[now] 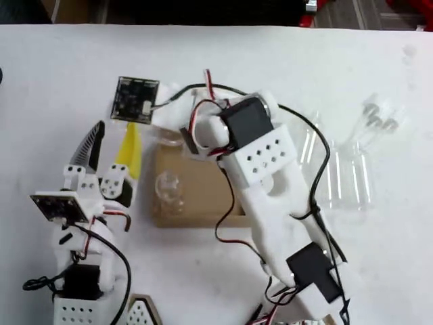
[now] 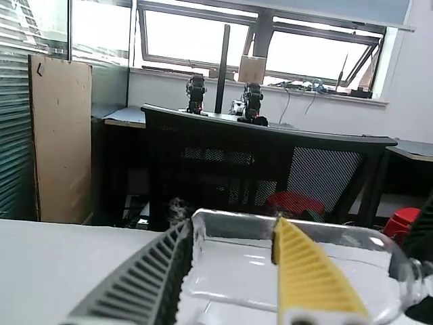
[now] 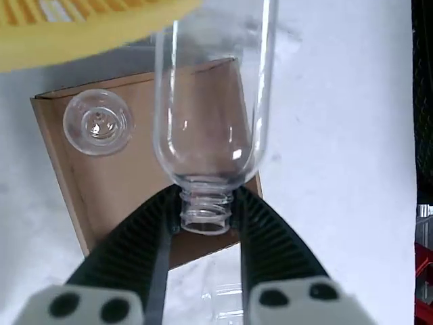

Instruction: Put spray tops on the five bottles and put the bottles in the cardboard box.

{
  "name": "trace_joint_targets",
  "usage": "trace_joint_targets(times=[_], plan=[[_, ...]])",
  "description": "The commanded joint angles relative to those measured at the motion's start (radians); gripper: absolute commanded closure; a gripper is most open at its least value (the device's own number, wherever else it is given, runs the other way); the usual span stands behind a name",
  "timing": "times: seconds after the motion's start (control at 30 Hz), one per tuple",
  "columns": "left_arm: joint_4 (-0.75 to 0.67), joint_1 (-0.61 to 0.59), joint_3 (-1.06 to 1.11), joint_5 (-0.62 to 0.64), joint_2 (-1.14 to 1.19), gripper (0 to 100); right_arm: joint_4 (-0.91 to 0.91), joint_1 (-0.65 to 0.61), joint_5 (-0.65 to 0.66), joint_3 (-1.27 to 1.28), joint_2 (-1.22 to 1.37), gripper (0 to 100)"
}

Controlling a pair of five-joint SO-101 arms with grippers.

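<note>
Grip: right gripper (image 3: 206, 203) clamped on the bare threaded neck of a clear bottle (image 3: 210, 122), one black finger on each side of the threads.
Position: bottle held above the cardboard box (image 3: 115, 196), no top on it.
Long axis: straight away from the right gripper, with the neck at its fingers and the base end out toward the left arm's yellow finger (image 3: 81, 27).
Other arm: left gripper (image 2: 230, 227) with jaws spread wide, closed on nothing. Base end of the bottle lying across the gap between the grey and yellow fingers. Contact impossible to tell.
Nearer arm: right one at the neck, left one just beside the base.
Box contents: second bottle (image 3: 98, 122) standing upright in a corner, seemingly uncapped.
Supply: remaining bottles (image 1: 338, 176) lying on the table (image 1: 67, 68) beyond the right arm, well apart from the box, with spray tops (image 1: 379, 115) near them, farther out.
Judgement: neck blocked by the right fingers, so probably a handover first, with the left jaws closing across the body and square to the axis, to free the threads for a top.
</note>
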Motion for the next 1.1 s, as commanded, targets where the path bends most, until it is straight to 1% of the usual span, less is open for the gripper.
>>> trace_joint_targets(times=[0.0,0.17,0.4,0.53,0.67,0.8,0.93,1.07], plan=[[-0.026,0.012,-0.021,0.012,0.001,82,0.027,-0.048,-0.011,-0.051,-0.042,97.9],[-0.021,0.013,-0.020,0.012,0.001,82,0.021,-0.074,-0.034,-0.061,-0.056,97.9],[-0.028,0.028,0.011,0.011,0.001,82,-0.008,-0.054,-0.041,-0.061,-0.107,98.1],[-0.028,0.077,0.040,-0.077,-0.002,82,-0.008,-0.042,-0.054,-0.061,-0.128,98.1],[-0.029,0.082,0.035,-0.078,-0.004,82,-0.008,-0.039,-0.081,-0.061,-0.130,98.1],[-0.035,0.076,0.031,-0.078,-0.004,82,-0.008,-0.036,-0.078,-0.055,-0.120,98.1],[-0.035,0.073,0.031,-0.081,-0.004,82,-0.008,0.051,-0.080,-0.052,-0.073,98.1],[-0.038,0.073,0.031,-0.080,-0.004,82,-0.010,0.151,-0.081,-0.052,0.033,98.1]])
